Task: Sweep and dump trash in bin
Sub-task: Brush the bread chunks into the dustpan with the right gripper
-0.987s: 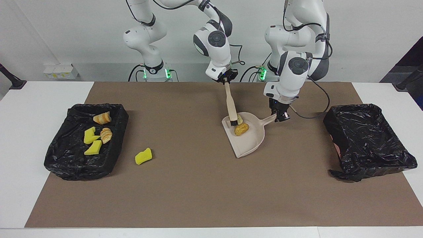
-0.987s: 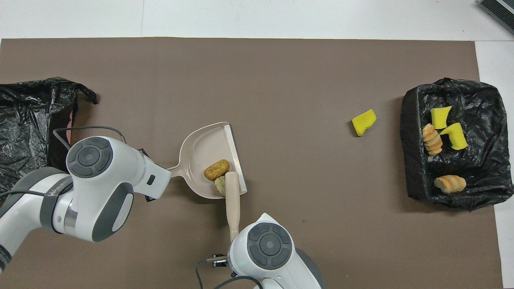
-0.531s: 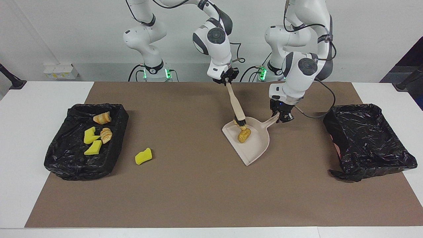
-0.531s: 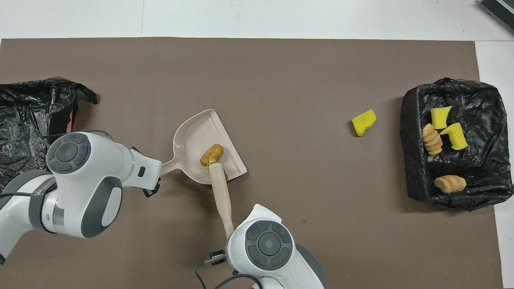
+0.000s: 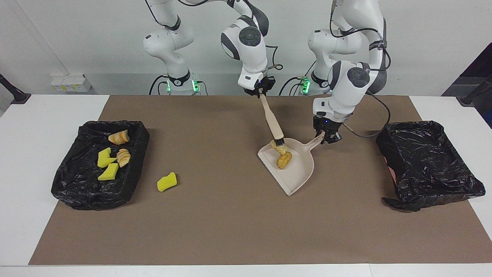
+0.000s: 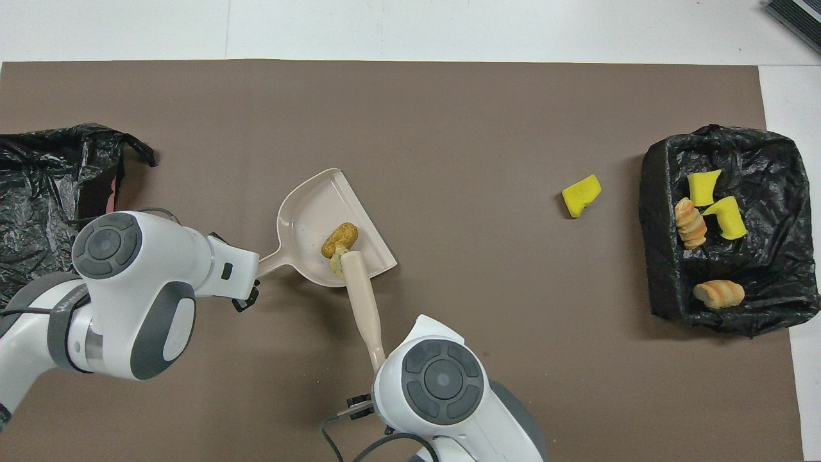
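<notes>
My left gripper (image 5: 326, 135) is shut on the handle of the beige dustpan (image 5: 299, 171), which sits mid-mat, also in the overhead view (image 6: 308, 208). In the pan lie a golden-brown trash piece (image 5: 284, 160) (image 6: 340, 237) and a pale lump (image 5: 274, 145) (image 6: 335, 267). My right gripper (image 5: 262, 92) is shut on the beige brush (image 5: 271, 119) (image 6: 362, 298); its black bristles (image 5: 279, 141) rest on the pale lump. A yellow sponge chunk (image 5: 167, 181) (image 6: 581, 194) lies on the mat beside the black-lined bin (image 5: 77, 194) (image 6: 660, 192) at the right arm's end.
That bin holds several scraps, yellow chunks (image 5: 103, 158) and bread-like pieces (image 5: 118, 137). A second black-lined bin (image 5: 426, 161) (image 6: 38, 186) stands at the left arm's end. A brown mat (image 5: 230, 223) covers the white table.
The dustpan has turned and shifted slightly toward the left arm's end. The brush has risen a little, the two scraps staying in place in the pan. Both wrists have shifted.
</notes>
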Robot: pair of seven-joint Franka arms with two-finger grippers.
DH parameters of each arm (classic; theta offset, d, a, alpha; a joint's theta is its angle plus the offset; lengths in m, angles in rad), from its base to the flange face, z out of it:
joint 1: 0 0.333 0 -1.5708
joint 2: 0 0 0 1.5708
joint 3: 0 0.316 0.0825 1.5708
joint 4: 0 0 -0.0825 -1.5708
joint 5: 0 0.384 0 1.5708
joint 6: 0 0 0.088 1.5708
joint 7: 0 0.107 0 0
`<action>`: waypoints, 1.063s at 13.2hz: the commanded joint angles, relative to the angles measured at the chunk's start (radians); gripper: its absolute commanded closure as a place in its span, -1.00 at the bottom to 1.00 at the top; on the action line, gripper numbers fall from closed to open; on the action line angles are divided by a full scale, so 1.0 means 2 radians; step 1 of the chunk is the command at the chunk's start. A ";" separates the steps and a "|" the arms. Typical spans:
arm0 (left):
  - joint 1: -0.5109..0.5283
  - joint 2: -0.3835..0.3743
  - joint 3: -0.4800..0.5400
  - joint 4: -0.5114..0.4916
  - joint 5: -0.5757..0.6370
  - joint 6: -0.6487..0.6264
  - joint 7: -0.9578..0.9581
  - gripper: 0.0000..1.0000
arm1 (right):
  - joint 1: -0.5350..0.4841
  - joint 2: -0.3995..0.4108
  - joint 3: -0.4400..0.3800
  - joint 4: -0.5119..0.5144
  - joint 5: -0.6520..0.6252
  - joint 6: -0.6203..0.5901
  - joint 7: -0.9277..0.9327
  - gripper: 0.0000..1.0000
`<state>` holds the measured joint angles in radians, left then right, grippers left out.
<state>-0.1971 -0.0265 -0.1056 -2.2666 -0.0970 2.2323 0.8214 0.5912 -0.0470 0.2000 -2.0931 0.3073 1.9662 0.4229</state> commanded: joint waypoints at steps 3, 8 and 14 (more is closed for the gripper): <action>-0.006 -0.004 -0.002 -0.005 0.000 0.016 0.015 1.00 | -0.047 -0.028 0.002 0.002 -0.059 -0.092 -0.009 1.00; -0.051 -0.001 -0.002 0.005 0.068 0.028 0.016 1.00 | -0.143 -0.036 0.003 -0.030 -0.135 -0.131 -0.007 1.00; -0.068 0.008 -0.003 0.006 0.068 0.033 -0.032 1.00 | -0.218 -0.026 0.004 -0.034 -0.236 -0.120 0.014 1.00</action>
<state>-0.3119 -0.0149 -0.1216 -2.2577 0.0195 2.2821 0.8069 0.2000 -0.0937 0.1928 -2.1501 -0.0918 1.7131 0.4325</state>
